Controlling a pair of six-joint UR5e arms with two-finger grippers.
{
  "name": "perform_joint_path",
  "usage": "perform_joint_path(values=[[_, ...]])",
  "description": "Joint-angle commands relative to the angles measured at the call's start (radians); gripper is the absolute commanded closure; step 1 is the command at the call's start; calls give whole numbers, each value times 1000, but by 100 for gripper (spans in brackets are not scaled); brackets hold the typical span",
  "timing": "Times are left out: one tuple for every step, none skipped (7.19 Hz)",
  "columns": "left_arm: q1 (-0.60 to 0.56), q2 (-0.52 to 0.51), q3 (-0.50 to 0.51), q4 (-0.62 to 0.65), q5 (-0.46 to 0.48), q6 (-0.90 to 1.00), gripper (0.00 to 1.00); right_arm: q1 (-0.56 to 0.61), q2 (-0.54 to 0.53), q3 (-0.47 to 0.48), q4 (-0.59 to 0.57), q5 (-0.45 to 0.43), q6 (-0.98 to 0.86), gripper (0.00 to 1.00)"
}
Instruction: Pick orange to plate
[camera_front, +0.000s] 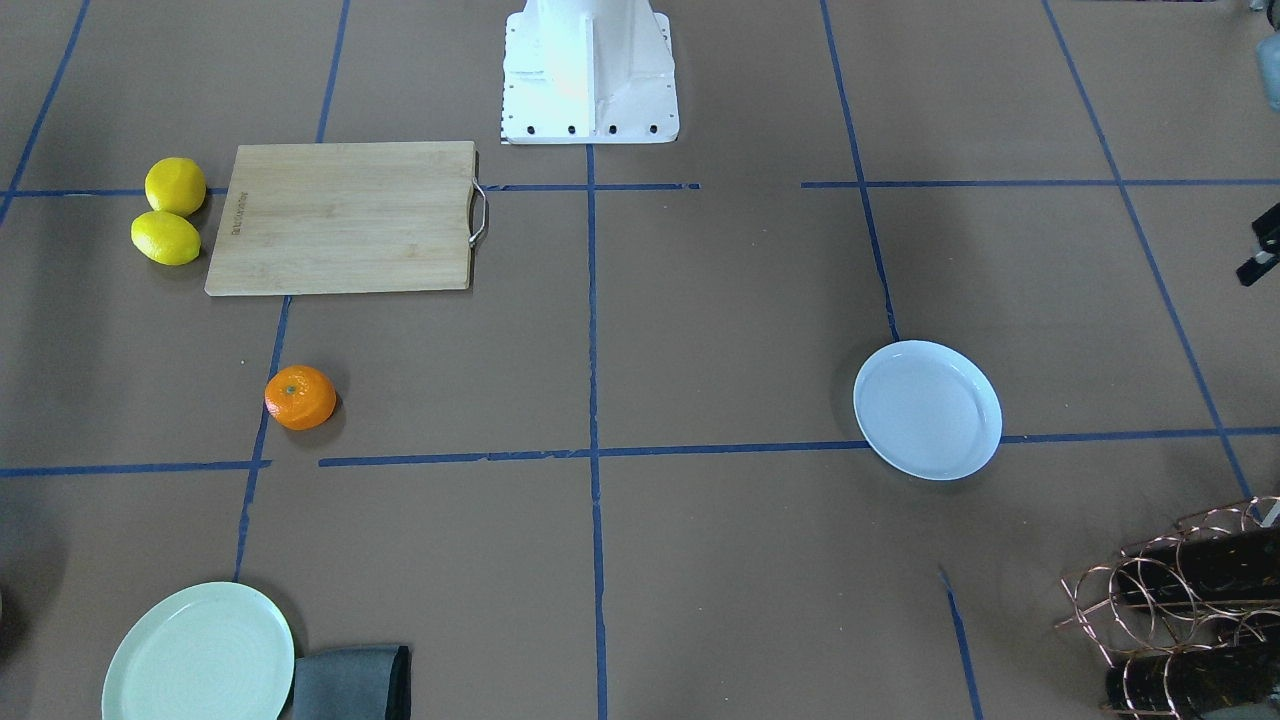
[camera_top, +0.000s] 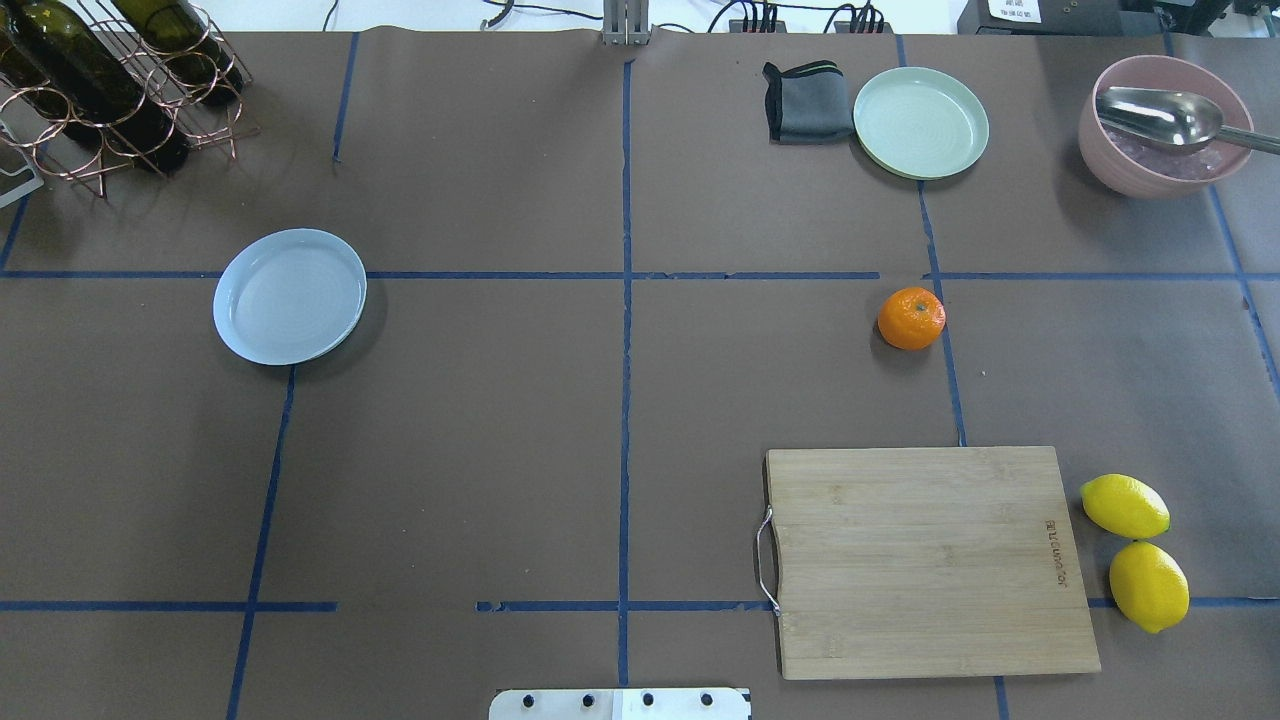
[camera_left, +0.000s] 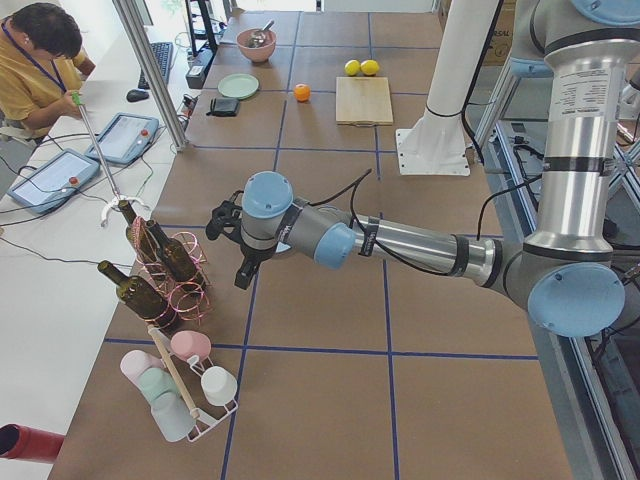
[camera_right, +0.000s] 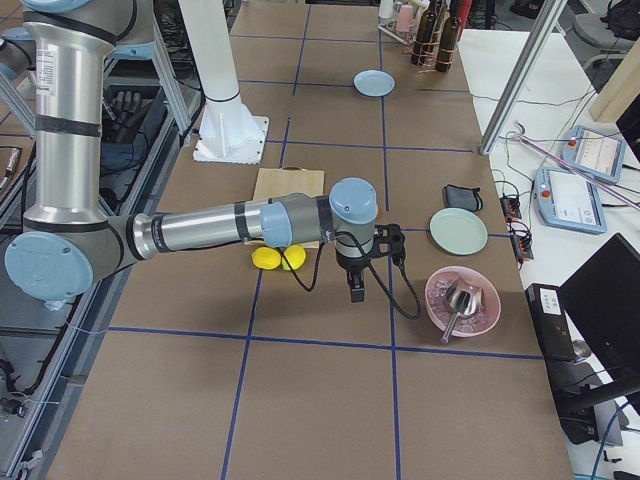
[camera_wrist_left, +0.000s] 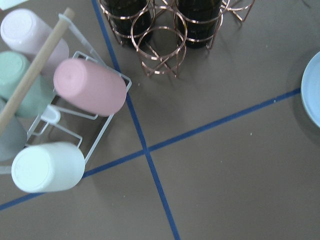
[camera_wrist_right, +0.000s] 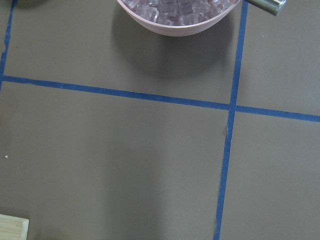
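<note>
Front-facing ext view: orange (camera_front: 300, 397) sits on the table (camera_front: 700, 320) at left-centre of frame, just below the cutting board (camera_front: 342, 217). It is well apart from the plate (camera_front: 927, 410) at right-centre, and the plate is bare. No gripper clearly in frame.

Overhead ext: same layout mirrored, w/ orange right of centre and plate at left-centre. No arm in frame.

Ext left: left gripper (camera_left: 243, 275) hangs over the table at centre-left, nr the bottle rack (camera_left: 165, 265). It's open. Orange is a small dot at the top.

Ext right: right gripper (camera_right: 357, 288) points down at mid-frame, nr the pink bowl (camera_right: 462, 300). Jaws are open here too. Plate is far off at the top; orange not visible.

L wrist cam: cup rack (camera_wrist_left: 65, 130) at left, sliver of plate at right edge, no orange.

R wrist cam: bowl underside at top, board corner lower left, no orange.

Progress, as I judge it: nothing done yet. Reach, grasp, carry across and release are all left. R arm looks the nearer one to the orange.
</note>
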Motion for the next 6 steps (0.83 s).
perform_joint_path(values=[[213, 12, 5, -149, 80, -363, 0, -6, -1, 0, 2, -1, 5, 0], [267, 12, 17, -219, 171, -494, 1, -6, -1, -2, 2, -1, 5, 0], [339, -8, 43, -241, 230, -638, 18, -6, -1, -2, 2, 1, 7, 0], [382, -68, 94, -244, 288, -746, 32, -8, -1, -2, 2, 1, 5, 0], [428, -121, 164, -270, 314, -812, 33, -6, -1, -2, 2, 1, 5, 0], [447, -140, 212, -301, 343, -824, 33, -8, -1, -2, 2, 1, 7, 0]])
